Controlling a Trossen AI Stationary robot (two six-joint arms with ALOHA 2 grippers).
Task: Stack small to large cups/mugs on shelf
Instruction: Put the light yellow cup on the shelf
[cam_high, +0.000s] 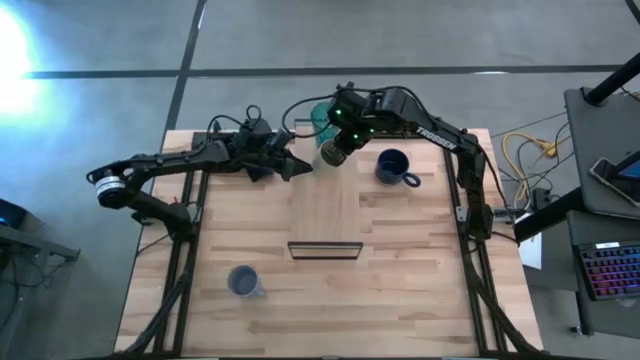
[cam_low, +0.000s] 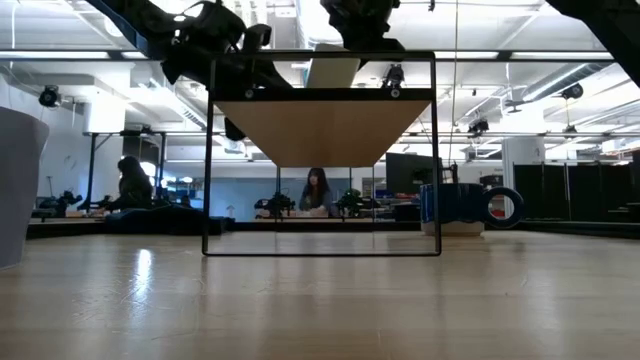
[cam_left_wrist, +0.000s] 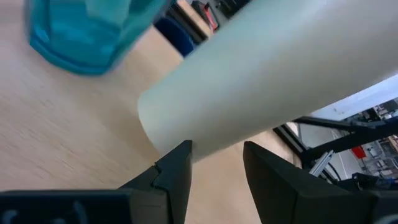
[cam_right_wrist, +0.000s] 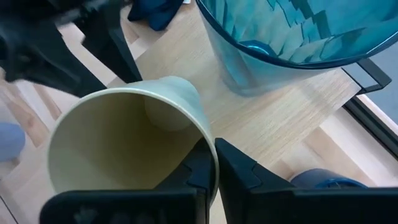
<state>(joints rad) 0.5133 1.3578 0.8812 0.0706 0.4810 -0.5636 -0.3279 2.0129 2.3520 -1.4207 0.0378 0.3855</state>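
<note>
I read the right gripper as clamped on the rim of the cream-yellow cup, one finger inside and one outside, holding it tilted above the far end of the shelf, just beside the teal tumbler that stands there. The left gripper hovers beside the cream-yellow cup with its jaws parted and empty. I judge the task barely begun: no stack exists, the navy mug stands on the worktop right of the shelf, and the blue-grey mug stands well apart near the front left.
</note>
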